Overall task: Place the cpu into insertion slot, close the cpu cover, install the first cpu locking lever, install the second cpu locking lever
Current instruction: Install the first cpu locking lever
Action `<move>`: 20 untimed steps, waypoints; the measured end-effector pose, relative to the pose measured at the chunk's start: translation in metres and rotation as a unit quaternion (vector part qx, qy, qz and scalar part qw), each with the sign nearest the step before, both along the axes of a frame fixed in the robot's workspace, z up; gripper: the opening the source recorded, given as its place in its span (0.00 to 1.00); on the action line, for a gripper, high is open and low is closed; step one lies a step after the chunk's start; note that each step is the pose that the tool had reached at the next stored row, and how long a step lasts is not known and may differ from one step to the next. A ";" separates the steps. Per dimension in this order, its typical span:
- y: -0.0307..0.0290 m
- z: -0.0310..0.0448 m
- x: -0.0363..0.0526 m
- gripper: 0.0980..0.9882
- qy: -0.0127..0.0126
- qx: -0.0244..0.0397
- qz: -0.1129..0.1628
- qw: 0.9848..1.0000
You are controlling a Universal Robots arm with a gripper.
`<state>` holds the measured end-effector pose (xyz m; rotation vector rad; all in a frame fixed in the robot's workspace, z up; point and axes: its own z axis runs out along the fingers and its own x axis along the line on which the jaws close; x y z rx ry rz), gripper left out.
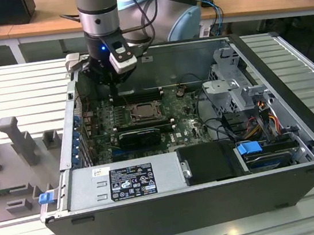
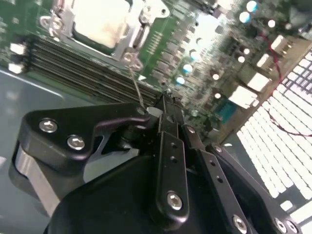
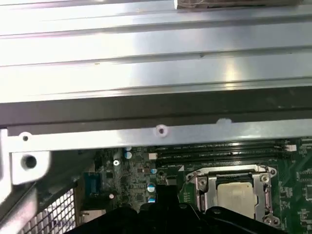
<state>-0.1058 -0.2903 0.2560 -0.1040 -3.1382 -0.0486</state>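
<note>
We see the cpu (image 3: 235,194) seated under the cpu cover (image 3: 202,187). Our gripper (image 2: 168,105), at the socket's ten o'clock, looks clenched around a thin wire lever (image 2: 135,83). It seems springy and slippery; we'd grip its end.

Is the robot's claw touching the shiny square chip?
Apart. In the second wrist view, the gripper sits at the thin wire lever by the socket's edge, clear of the cpu lying in its socket.

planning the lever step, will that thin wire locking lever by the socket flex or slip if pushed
Likely springy: the thin silvery wire locking lever is a slim rod. Probably slippery, since its bare metal shines. The silvery metal cpu cover it sits beside looks like stiff plate.
</note>
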 end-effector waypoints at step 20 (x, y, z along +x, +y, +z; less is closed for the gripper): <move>0.0017 -0.0223 0.0628 0.01 -0.010 0.022 0.021 0.999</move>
